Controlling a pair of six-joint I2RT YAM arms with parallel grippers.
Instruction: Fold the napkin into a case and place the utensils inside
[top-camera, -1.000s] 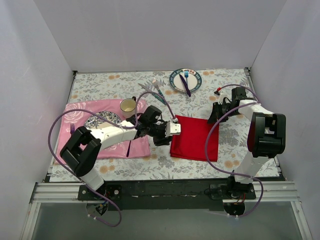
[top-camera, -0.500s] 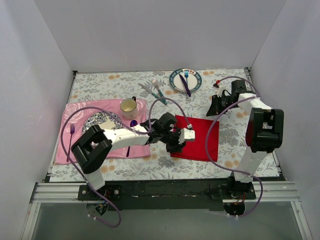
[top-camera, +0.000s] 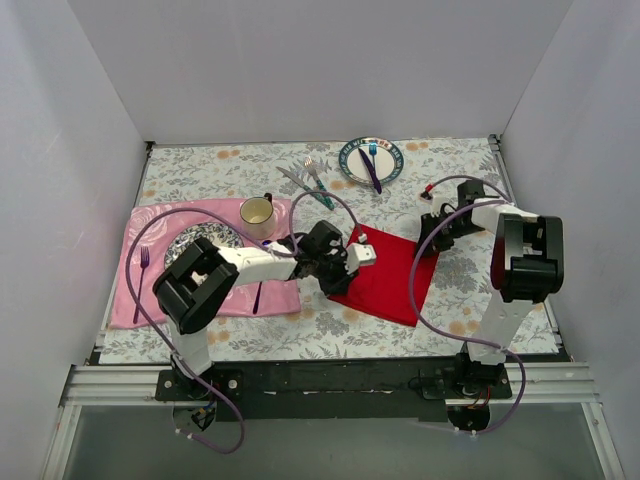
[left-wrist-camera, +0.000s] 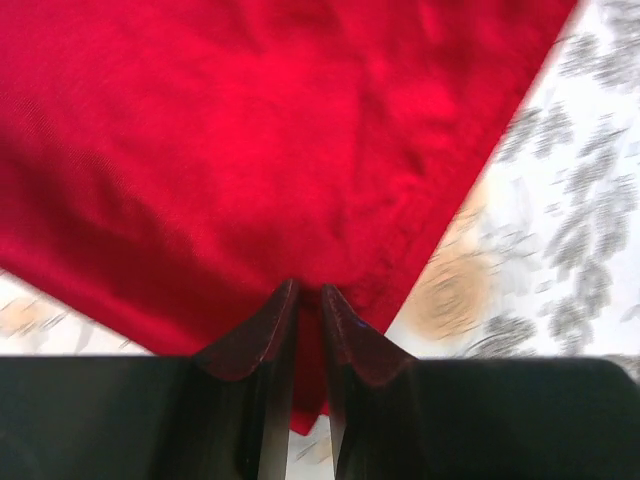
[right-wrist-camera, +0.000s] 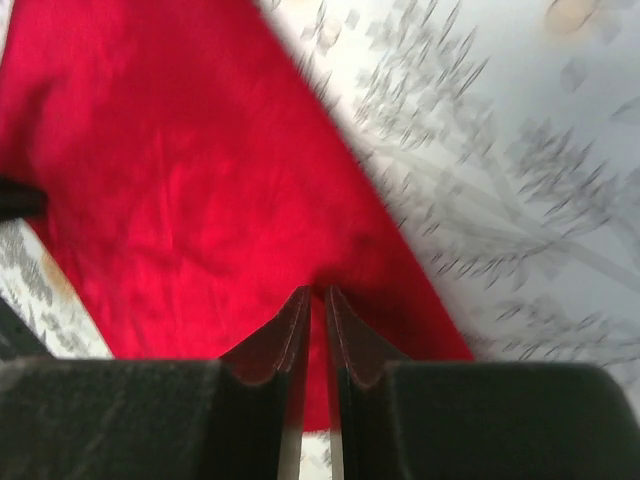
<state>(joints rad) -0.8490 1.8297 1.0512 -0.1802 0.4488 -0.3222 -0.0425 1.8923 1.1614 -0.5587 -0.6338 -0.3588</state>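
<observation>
Soft creased red napkin (top-camera: 388, 285); left claw (left-wrist-camera: 310, 289), right claw (right-wrist-camera: 318, 291) both clamped on it

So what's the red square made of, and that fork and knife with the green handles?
The napkin looks like soft woven cloth with a matte finish. It shows a fine weave, wrinkles, and what seems to be a stitched hem along its edge. The utensils look like silvery metal at the eating ends. Their teal handles might be plastic or painted, but they are too small here to tell.

left of napkin (top-camera: 385, 280): cup (top-camera: 256, 211), plate (top-camera: 205, 238) on pink mat (top-camera: 135, 290) | front of napkin: bare tablecloth (top-camera: 330, 335)
</observation>
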